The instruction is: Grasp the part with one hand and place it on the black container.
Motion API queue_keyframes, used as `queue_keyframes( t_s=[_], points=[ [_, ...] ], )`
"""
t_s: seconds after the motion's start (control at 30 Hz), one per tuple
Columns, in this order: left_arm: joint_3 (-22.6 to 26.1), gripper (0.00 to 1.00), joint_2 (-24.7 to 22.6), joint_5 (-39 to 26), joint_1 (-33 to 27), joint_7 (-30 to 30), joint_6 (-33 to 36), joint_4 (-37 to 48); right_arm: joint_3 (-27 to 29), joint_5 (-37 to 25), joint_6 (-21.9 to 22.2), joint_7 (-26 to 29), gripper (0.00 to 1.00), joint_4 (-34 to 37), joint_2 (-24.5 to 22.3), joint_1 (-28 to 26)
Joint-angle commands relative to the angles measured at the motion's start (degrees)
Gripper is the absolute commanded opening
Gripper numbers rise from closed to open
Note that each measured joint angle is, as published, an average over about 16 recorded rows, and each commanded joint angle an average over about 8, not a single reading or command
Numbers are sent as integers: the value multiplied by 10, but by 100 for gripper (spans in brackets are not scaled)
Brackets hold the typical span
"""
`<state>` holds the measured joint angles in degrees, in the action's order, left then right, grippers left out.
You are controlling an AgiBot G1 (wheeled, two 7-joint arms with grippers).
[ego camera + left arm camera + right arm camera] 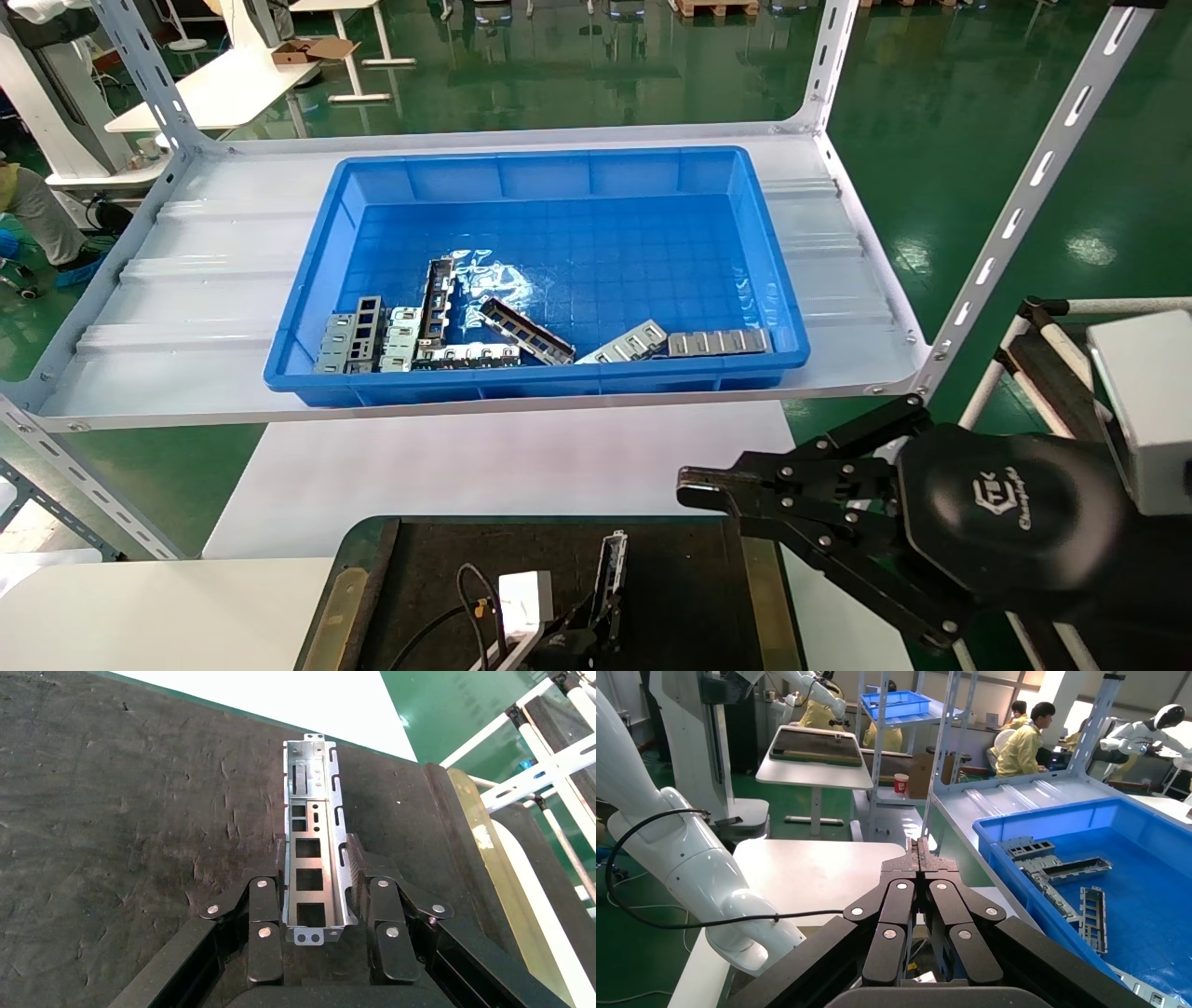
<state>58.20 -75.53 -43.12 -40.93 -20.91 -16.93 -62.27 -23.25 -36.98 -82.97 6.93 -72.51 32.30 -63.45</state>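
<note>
Blue bin (549,186) on shelf (223,280), loose metal pieces inside | black container (670,596) on table | right end effector (694,489) clenched, empty, beside container | left end effector (318,881) grasping part (313,839) over container

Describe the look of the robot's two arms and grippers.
The right gripper is matte black, with linked bar fingers joined by silver rivets and a rounded black housing marked with a white logo. The left gripper has the same black linkage and rivets. The left arm is glossy white, with a black cable running along it.
</note>
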Motion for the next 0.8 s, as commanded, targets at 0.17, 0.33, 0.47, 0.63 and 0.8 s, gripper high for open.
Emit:
queue_keyframes(
  t_s=[0.17, 0.33, 0.47, 0.63, 0.8],
  points=[
    [7, 99, -2, 11, 0, 0, -12, -3, 0, 0, 0, 0, 100, 0, 0, 0],
    [12, 100, -3, 19, -1, 1, -18, -5, 0, 0, 0, 0, 100, 0, 0, 0],
    [15, 100, -3, 24, -2, 0, -22, -9, 0, 0, 0, 0, 100, 0, 0, 0],
    [18, 100, -3, 30, -5, -1, -26, -15, 0, 0, 0, 0, 100, 0, 0, 0],
    [19, 100, 1, 28, -9, -1, -26, -26, 0, 0, 0, 0, 100, 0, 0, 0]
  ],
)
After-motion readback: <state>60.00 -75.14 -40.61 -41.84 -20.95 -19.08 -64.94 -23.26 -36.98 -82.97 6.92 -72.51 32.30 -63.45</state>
